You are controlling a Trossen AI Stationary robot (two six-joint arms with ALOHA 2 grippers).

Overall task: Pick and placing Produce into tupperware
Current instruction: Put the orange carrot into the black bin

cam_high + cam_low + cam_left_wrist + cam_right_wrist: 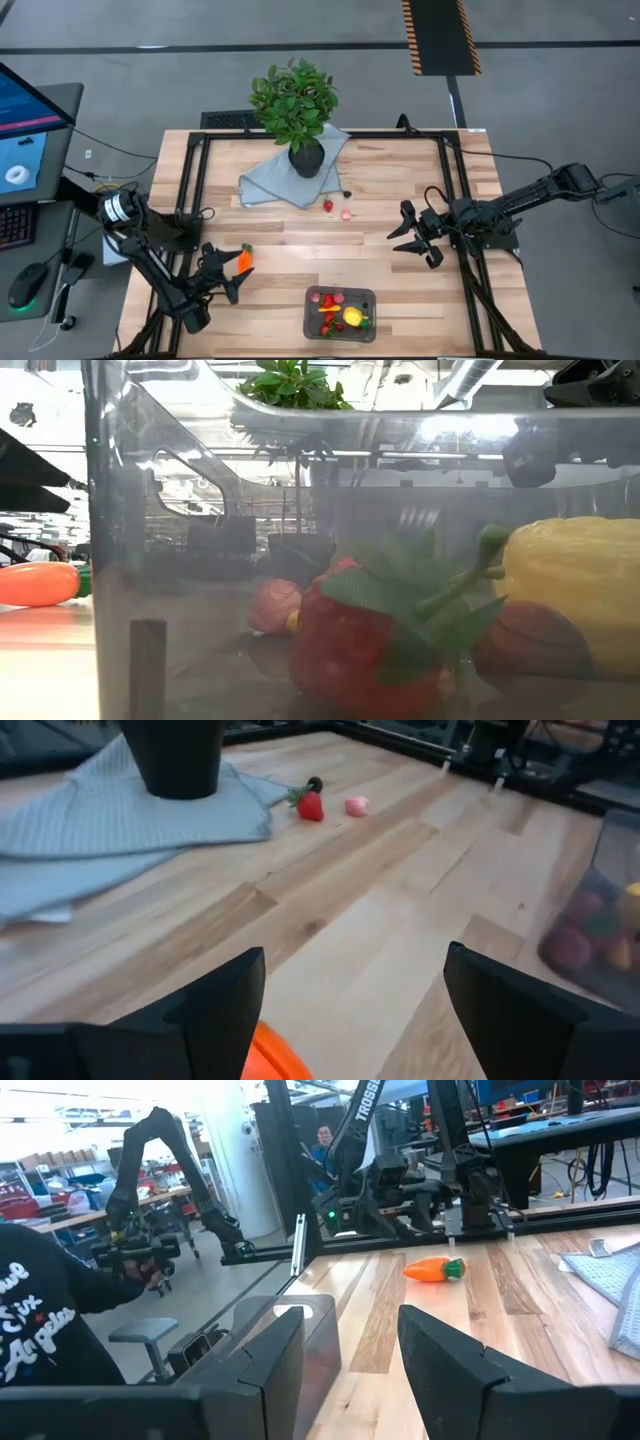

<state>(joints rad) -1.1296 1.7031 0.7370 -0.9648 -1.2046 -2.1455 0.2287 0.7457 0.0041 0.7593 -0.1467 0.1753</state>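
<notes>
The clear tupperware (pixel 340 313) stands near the table's front edge and holds a yellow piece (pixel 580 585), a red strawberry (pixel 360 645) and pink and dark berries. An orange carrot (pixel 244 259) lies on the table to the left of it. A strawberry (pixel 327 206), a pink berry (pixel 347 213) and a dark berry (pixel 346 193) lie mid-table. My left gripper (pixel 228 272) is open and held above the table, with the carrot (pixel 275 1055) lower down near one finger. My right gripper (pixel 408 232) is open and empty at mid-right.
A leafy plant in a black pot (pixel 295 110) stands on a light blue-grey cloth (pixel 285 178) at the far middle. Black frame rails (pixel 455 190) run along the table's sides. A person in a dark shirt (pixel 40 1330) shows beyond the table.
</notes>
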